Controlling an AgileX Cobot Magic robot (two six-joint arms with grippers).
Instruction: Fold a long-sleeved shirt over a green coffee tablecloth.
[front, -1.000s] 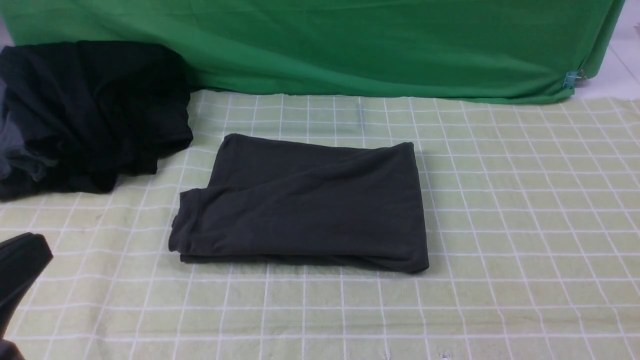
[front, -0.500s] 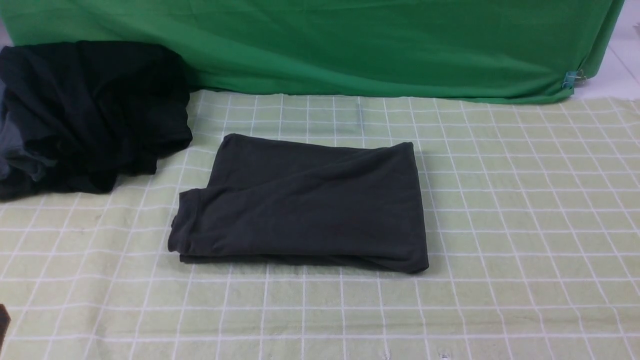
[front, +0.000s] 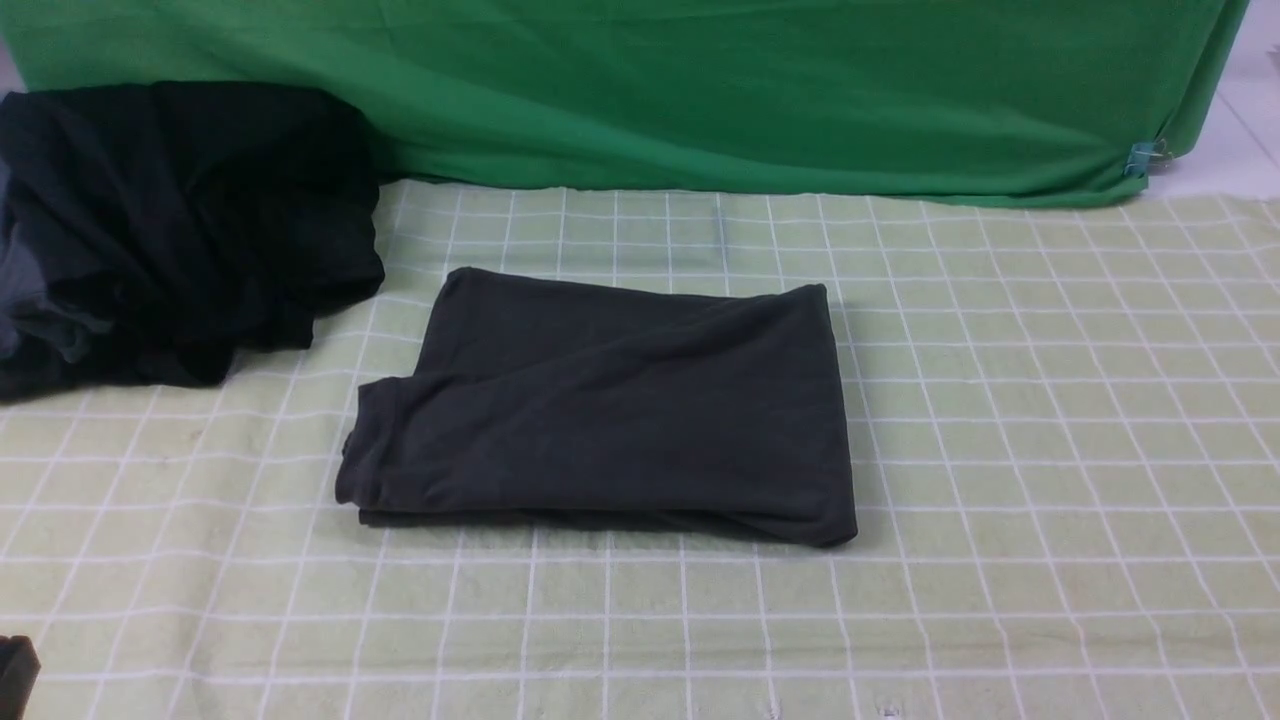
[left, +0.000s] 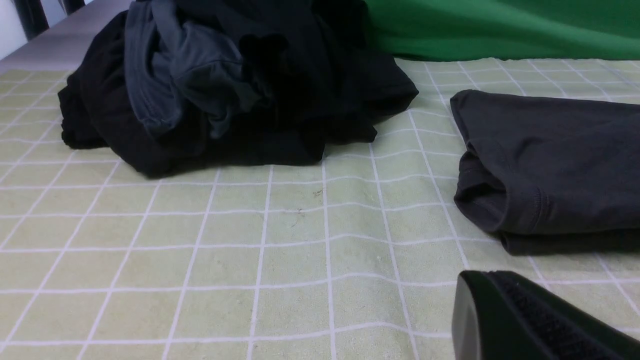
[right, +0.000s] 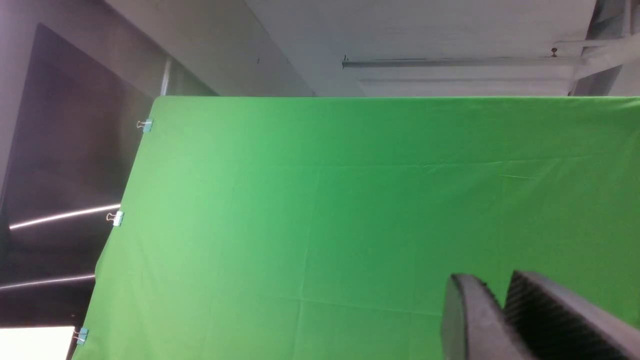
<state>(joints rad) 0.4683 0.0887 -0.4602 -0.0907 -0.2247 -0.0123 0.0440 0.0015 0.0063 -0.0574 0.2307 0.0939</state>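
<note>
The long-sleeved shirt (front: 610, 400) lies folded into a charcoal-grey rectangle in the middle of the green coffee tablecloth (front: 1050, 450), with stacked layers showing at its near left edge (left: 500, 210). My left gripper (left: 475, 292) is shut on nothing, low over the cloth (left: 225, 240), apart from the shirt's near left corner. Only a black sliver of it (front: 15, 672) shows at the front view's bottom left corner. My right gripper (right: 487, 277) is raised and faces the backdrop. Its fingertips stand a little apart with nothing between them. It is outside the front view.
A bulky pile of black and dark grey garments (front: 170, 230) sits at the far left of the cloth, close to the shirt's left side (left: 225, 85). A plain emerald-green backdrop (front: 700, 90) hangs along the far edge, held by a clip (front: 1140, 158).
My left gripper has drawn back toward the front view's bottom left corner, almost out of that view. The folded shirt has not moved.
</note>
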